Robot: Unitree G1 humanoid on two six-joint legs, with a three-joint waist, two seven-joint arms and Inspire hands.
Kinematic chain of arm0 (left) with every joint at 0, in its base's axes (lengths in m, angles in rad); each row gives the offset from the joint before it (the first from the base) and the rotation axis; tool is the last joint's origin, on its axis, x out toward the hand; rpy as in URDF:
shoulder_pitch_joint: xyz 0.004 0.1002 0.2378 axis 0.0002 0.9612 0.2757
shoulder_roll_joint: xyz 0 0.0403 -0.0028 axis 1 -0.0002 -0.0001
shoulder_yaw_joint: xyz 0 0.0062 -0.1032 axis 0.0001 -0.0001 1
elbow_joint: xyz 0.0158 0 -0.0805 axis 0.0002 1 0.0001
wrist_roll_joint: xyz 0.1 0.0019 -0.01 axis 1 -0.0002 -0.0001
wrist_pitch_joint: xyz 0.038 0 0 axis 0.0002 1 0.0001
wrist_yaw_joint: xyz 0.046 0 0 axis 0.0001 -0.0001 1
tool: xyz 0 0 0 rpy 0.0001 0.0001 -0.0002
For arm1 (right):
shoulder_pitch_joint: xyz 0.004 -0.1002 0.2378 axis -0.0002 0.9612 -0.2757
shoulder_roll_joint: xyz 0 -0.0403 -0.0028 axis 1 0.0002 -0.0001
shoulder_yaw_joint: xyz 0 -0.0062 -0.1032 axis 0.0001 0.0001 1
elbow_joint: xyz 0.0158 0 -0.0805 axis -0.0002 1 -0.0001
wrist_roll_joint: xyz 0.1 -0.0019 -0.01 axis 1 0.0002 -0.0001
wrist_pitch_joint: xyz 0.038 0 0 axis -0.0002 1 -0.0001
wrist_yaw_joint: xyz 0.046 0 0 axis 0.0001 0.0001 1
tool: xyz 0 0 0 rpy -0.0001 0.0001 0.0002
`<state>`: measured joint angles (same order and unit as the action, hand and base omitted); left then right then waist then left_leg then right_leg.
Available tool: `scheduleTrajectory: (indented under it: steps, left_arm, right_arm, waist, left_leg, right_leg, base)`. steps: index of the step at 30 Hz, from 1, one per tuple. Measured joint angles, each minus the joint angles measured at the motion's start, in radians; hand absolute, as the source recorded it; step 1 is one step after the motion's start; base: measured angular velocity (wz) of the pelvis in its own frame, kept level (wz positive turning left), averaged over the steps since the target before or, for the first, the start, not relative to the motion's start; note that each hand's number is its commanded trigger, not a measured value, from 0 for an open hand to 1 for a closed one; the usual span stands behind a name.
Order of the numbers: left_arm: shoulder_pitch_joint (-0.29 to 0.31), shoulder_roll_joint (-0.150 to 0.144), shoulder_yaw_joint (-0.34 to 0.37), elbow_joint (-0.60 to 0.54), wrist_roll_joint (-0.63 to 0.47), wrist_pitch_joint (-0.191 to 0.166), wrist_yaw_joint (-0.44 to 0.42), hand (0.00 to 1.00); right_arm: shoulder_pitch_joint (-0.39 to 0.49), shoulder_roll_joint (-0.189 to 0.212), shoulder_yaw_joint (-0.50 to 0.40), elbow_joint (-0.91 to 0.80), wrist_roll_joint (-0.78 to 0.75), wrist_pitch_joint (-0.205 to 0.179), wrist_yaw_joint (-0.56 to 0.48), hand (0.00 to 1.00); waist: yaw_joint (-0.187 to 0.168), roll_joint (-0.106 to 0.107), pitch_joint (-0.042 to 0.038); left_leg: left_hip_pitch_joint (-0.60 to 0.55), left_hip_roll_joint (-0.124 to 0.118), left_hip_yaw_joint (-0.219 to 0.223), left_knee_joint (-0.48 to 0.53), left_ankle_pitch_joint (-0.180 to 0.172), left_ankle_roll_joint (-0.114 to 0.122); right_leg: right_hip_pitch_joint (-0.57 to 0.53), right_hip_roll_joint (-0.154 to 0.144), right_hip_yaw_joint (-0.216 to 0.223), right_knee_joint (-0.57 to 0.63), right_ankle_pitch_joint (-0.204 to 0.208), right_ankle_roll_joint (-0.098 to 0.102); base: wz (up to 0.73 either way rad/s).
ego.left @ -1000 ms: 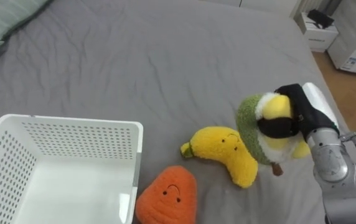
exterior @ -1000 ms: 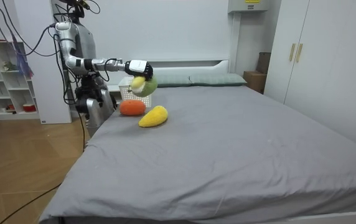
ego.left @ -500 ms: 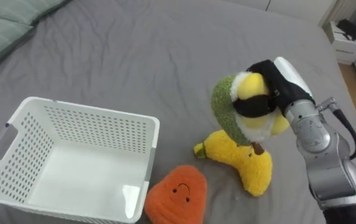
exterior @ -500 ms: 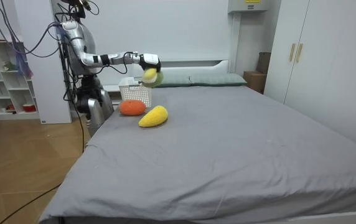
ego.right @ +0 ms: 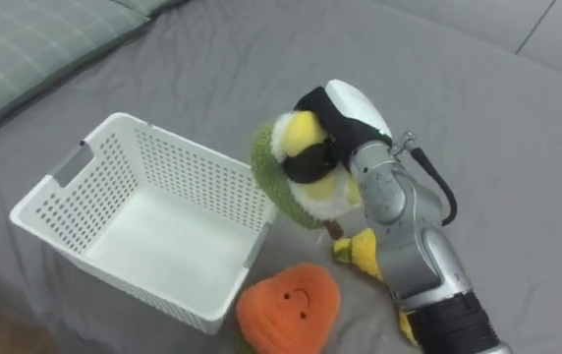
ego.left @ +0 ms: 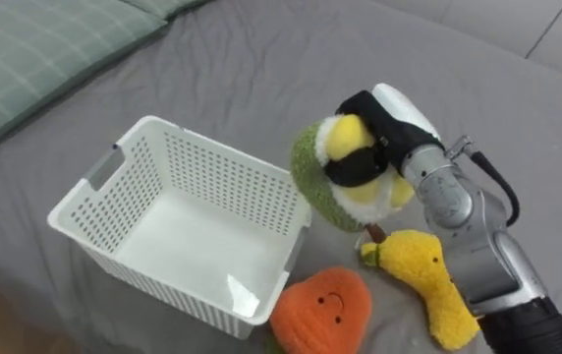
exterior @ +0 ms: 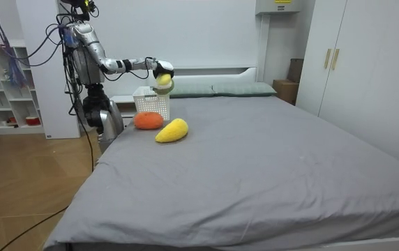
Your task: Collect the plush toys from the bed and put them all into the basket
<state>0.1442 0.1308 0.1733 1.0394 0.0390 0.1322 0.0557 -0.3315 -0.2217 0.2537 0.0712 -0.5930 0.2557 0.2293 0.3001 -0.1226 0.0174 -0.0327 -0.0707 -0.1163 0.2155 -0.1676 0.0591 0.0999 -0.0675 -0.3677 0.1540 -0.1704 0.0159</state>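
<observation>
Now: my right hand [ego.left: 391, 126] clasps the green-and-yellow plush [ego.left: 332, 182], hanging just over the right rim of the white basket [ego.left: 212, 172]. I should shift it over the middle before letting go; the rim could deflect it.

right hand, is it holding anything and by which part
The right hand is shut on the green and yellow plush toy, fingers curled round its yellow front, holding it in the air by the white basket's far right corner.
</observation>
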Motion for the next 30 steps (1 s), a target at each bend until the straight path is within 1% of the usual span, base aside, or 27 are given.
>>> scheduleTrajectory:
  steps: [1, 3, 4, 5, 6, 7, 9, 11, 13, 14, 17, 19, 21, 24, 28, 30]
  left_arm:
    - [-0.003, 0.000, 0.000, 0.000, 0.000, 0.000, 0.000, 0.00]
    - [-0.007, 0.001, 0.000, 0.000, 0.000, 0.001, 0.000, 0.00]
    - [-0.008, 0.001, 0.000, 0.000, 0.000, 0.002, 0.000, 0.00]
    - [-0.010, 0.001, 0.001, 0.000, 0.000, 0.004, 0.000, 0.00]
    - [-0.013, 0.002, 0.001, 0.000, -0.002, 0.012, 0.002, 0.00]
    - [-0.013, 0.002, 0.000, 0.001, -0.004, 0.013, 0.003, 0.00]
    - [-0.024, 0.002, -0.002, 0.001, -0.003, 0.017, 0.005, 0.00]
    - [-0.030, 0.001, 0.000, 0.000, 0.000, 0.017, 0.005, 0.00]
    - [-0.034, 0.001, 0.000, 0.000, 0.012, 0.021, 0.005, 0.00]
    - [-0.037, 0.002, 0.000, 0.000, 0.014, 0.021, 0.005, 0.00]
    - [-0.046, 0.001, -0.004, -0.004, 0.020, 0.025, 0.004, 0.00]
    - [-0.048, 0.003, -0.002, -0.008, 0.025, 0.033, 0.003, 0.00]
    - [-0.049, 0.004, -0.001, -0.008, 0.035, 0.043, 0.002, 0.00]
    - [-0.050, 0.004, -0.006, -0.008, 0.034, 0.050, 0.001, 0.00]
    - [-0.048, 0.005, -0.022, -0.007, 0.034, 0.050, 0.001, 0.00]
    - [-0.049, 0.005, -0.022, -0.008, 0.042, 0.049, 0.001, 0.00]
  right_arm:
    - [0.000, 0.003, 0.000, 0.000, 0.000, 0.002, -0.001, 1.00]
    - [-0.005, 0.022, 0.004, 0.000, -0.001, 0.007, -0.010, 1.00]
    - [-0.007, 0.025, 0.005, 0.000, -0.002, 0.007, -0.011, 0.98]
    - [-0.014, 0.034, 0.010, 0.000, -0.002, 0.008, -0.013, 0.78]
    - [-0.022, 0.045, 0.022, 0.001, -0.002, 0.008, -0.019, 0.13]
    - [-0.028, 0.048, 0.032, 0.002, -0.002, 0.008, -0.023, 0.00]
    - [-0.049, 0.060, 0.061, 0.004, -0.001, 0.008, -0.029, 0.00]
    - [-0.069, 0.068, 0.081, 0.005, -0.002, 0.007, -0.036, 0.00]
    - [-0.088, 0.074, 0.099, 0.019, -0.002, 0.007, -0.038, 0.00]
    - [-0.092, 0.074, 0.108, 0.024, -0.002, 0.007, -0.038, 0.00]
    - [-0.097, 0.079, 0.121, 0.033, -0.001, 0.008, -0.038, 0.00]
    - [-0.103, 0.080, 0.129, 0.053, -0.001, 0.013, -0.037, 0.00]
    - [-0.103, 0.080, 0.138, 0.066, -0.001, 0.029, -0.034, 0.00]
    - [-0.103, 0.077, 0.138, 0.098, -0.001, 0.029, -0.033, 0.00]
    - [-0.103, 0.071, 0.138, 0.112, -0.001, 0.026, -0.036, 0.00]
    - [-0.103, 0.053, 0.138, 0.112, -0.001, 0.022, -0.041, 0.00]
  waist:
    - [0.007, 0.000, 0.0001]
    - [0.021, 0.000, 0.0003]
    - [0.028, 0.001, 0.0009]
    - [0.043, 0.004, 0.0029]
    - [0.053, 0.006, 0.0042]
    - [0.056, 0.007, 0.0046]
    - [0.064, 0.007, 0.0048]
    - [0.068, 0.007, 0.0052]
    - [0.078, 0.008, 0.0061]
    - [0.088, 0.008, 0.0060]
    - [0.093, 0.007, 0.0055]
    - [0.104, 0.008, 0.0057]
    - [0.114, 0.008, 0.0059]
    - [0.111, 0.008, 0.0059]
    - [0.110, 0.007, 0.0053]
    - [0.108, 0.004, 0.0045]
  left_leg:
    - [-0.001, -0.001, -0.003, 0.000, 0.001, 0.000]
    - [-0.012, -0.011, -0.027, 0.002, 0.009, 0.003]
    - [-0.013, -0.013, -0.028, 0.002, 0.010, 0.004]
    - [-0.016, -0.014, -0.031, 0.003, 0.011, 0.005]
    - [-0.018, -0.016, -0.036, 0.004, 0.012, 0.005]
    - [-0.020, -0.017, -0.039, 0.005, 0.012, 0.005]
    - [-0.032, -0.024, -0.065, 0.006, 0.018, 0.004]
    - [-0.044, -0.029, -0.081, 0.006, 0.025, 0.004]
    - [-0.048, -0.031, -0.086, 0.006, 0.028, 0.003]
    - [-0.050, -0.032, -0.092, 0.007, 0.029, 0.002]
    - [-0.061, -0.039, -0.116, 0.009, 0.038, -0.001]
    - [-0.060, -0.039, -0.119, 0.009, 0.041, -0.002]
    - [-0.062, -0.042, -0.126, 0.009, 0.043, -0.002]
    - [-0.063, -0.046, -0.139, 0.015, 0.045, -0.003]
    - [-0.064, -0.046, -0.139, 0.016, 0.046, -0.004]
    - [-0.064, -0.046, -0.139, 0.017, 0.046, -0.004]
  right_leg:
    - [0.000, -0.001, -0.002, 0.000, 0.000, 0.000]
    - [-0.001, -0.002, -0.020, -0.002, -0.001, 0.001]
    - [-0.001, -0.002, -0.020, -0.002, -0.001, 0.001]
    - [-0.003, -0.001, -0.019, -0.002, 0.000, 0.002]
    - [-0.003, -0.001, -0.019, -0.002, 0.000, 0.003]
    - [-0.003, -0.001, -0.019, -0.002, 0.000, 0.003]
    - [-0.007, -0.002, -0.015, -0.003, 0.000, 0.003]
    - [-0.012, -0.003, -0.016, -0.004, 0.000, 0.003]
    - [-0.015, -0.003, -0.015, -0.004, 0.000, 0.003]
    - [-0.015, -0.003, -0.018, -0.003, 0.000, 0.003]
    - [-0.020, -0.004, -0.016, -0.004, 0.000, 0.003]
    - [-0.019, -0.004, -0.015, -0.004, 0.000, 0.003]
    - [-0.018, -0.004, -0.015, -0.003, 0.000, 0.003]
    - [-0.015, -0.004, -0.014, -0.003, 0.000, 0.003]
    - [-0.015, -0.004, -0.005, -0.003, 0.000, 0.004]
    - [-0.015, -0.003, -0.004, -0.003, 0.000, 0.004]
  base:
    - [0.26]
    - [0.28]
    - [0.19]
    - [0.10]
    - [0.10]
    - [0.18]
    - [0.31]
    - [0.28]
    - [0.15]
    - [0.17]
    - [0.22]
    - [0.08]
    - [0.08]
    - [0.14]
    - [0.01]
    - [0.00]
